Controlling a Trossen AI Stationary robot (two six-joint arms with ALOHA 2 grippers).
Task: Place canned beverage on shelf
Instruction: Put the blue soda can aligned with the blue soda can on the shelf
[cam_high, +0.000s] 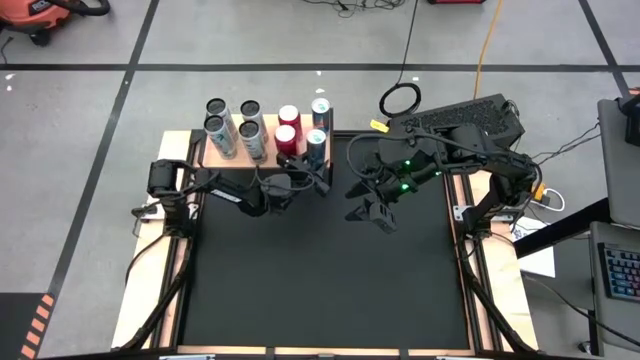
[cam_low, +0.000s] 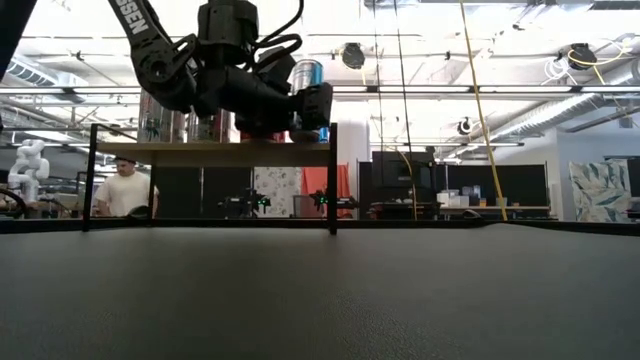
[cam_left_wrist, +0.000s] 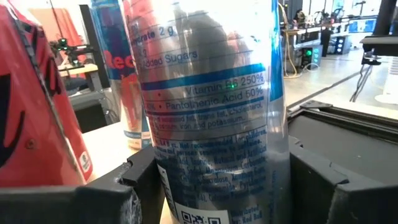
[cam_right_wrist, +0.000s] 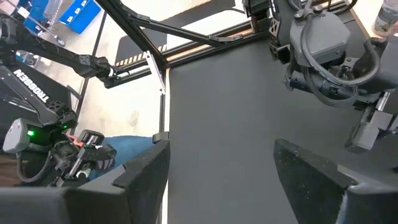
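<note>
Beside red cans (cam_high: 287, 127), left gripper (cam_high: 322, 176) apparently grips silver-blue can (cam_high: 316, 146).

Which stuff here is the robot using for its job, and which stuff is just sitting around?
For the job:
- blue-and-silver can, between the left gripper's fingers
- wooden shelf
- other cans on the shelf

Just sitting around:
- right gripper, open, empty above the black mat
- keyboard
- yellow cable

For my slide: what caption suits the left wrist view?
Left end effector around a silver-blue can on the wooden shelf.
</note>
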